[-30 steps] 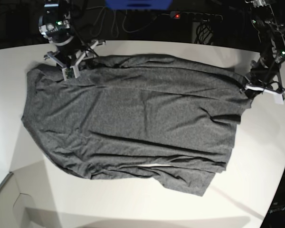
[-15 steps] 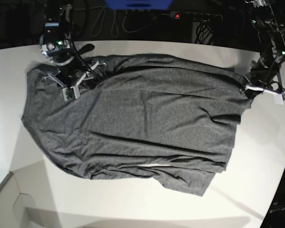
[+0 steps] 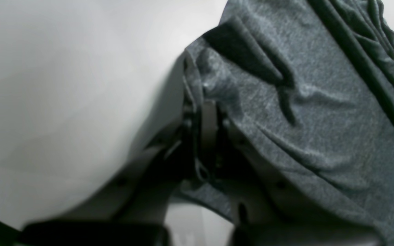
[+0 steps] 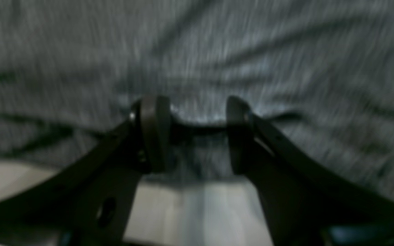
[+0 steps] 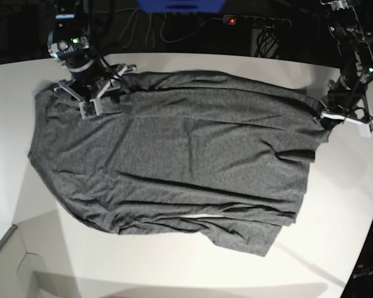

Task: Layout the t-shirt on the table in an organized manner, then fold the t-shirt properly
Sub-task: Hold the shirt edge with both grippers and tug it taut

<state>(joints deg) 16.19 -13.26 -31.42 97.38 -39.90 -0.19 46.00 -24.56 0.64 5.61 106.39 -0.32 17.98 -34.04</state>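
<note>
On the shirt [image 5: 174, 161], your right gripper [image 5: 94, 99], jaws apart and empty, has shifted back; left gripper [image 5: 326, 118] stays pinching the edge, so spreading continues.

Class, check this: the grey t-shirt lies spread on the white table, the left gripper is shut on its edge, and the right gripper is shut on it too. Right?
Not quite. The right gripper is open, jaws apart over the t-shirt, as the right wrist view shows. The left gripper is shut on its edge, above the table.
</note>
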